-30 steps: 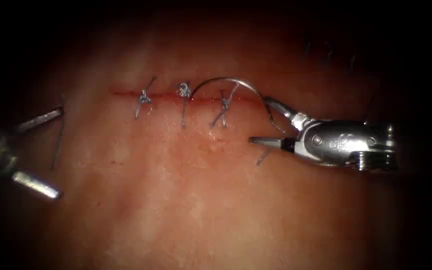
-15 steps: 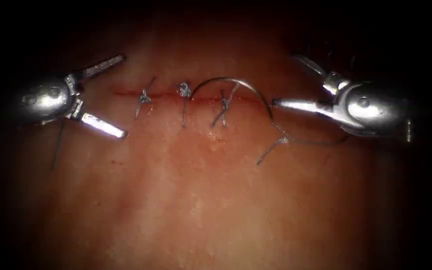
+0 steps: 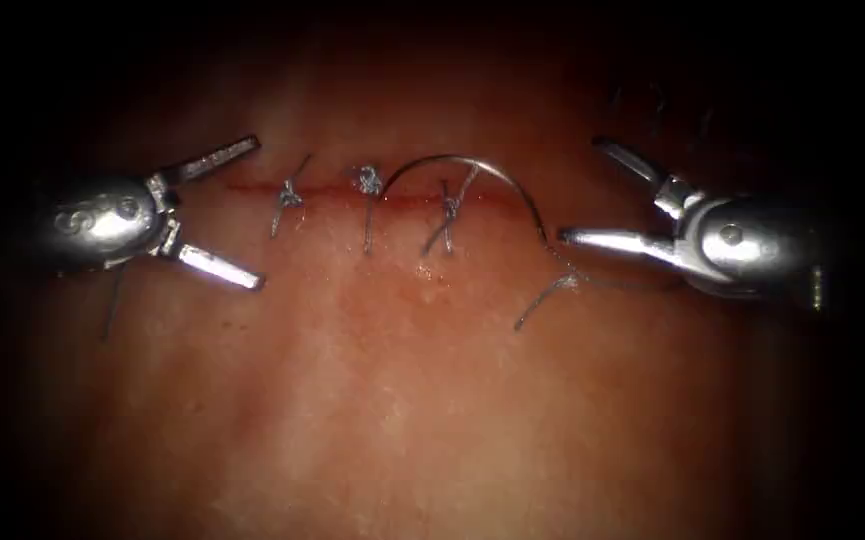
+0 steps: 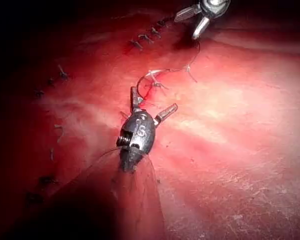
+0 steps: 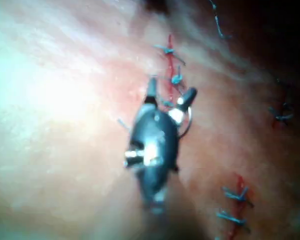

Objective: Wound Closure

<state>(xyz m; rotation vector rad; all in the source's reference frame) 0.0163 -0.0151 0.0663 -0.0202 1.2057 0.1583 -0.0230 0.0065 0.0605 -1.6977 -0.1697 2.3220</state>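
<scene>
Three knots tied, needle lying loose on the tissue (image 3: 432, 400), both my tools empty.

I count three knotted stitches (image 3: 367, 185) along the cut (image 3: 252, 187), with the cut's right end not yet closed, so I judge the job well along but unfinished. One needle (image 3: 472, 165) arches over the cut at centre frame, held by neither tool; whether its tip sits in the tissue I cannot tell. One thread (image 3: 552, 285) trails from its right end. My left tool (image 3: 237, 215) at left and right tool (image 3: 582, 195) at right each have fingers spread apart, holding nothing.
</scene>
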